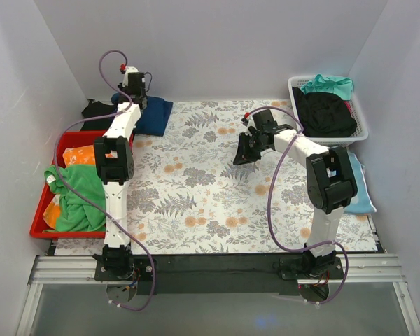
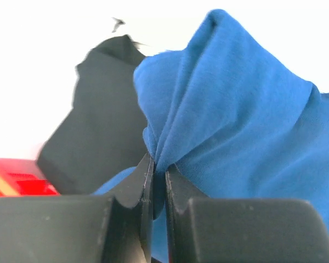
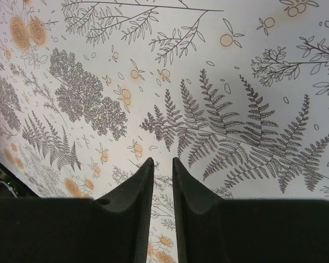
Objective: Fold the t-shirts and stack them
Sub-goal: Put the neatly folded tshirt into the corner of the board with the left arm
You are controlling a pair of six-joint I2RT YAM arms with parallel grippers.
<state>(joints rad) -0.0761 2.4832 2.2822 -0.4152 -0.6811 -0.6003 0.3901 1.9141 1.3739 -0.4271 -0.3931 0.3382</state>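
At the far left corner of the floral-covered bench (image 1: 196,189), the left hand (image 2: 159,170) is clenched on a fold of the blue t-shirt (image 2: 236,120), which lies beside a black t-shirt (image 2: 98,120). The right hand (image 3: 163,167) hangs over bare bench, its fingers nearly together and holding nothing. A white basket (image 1: 360,115) at far right holds black and teal shirts.

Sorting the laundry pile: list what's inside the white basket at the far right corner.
The white basket holds a black garment with a teal garment bunched on its far side. A bit of something red shows beneath them.
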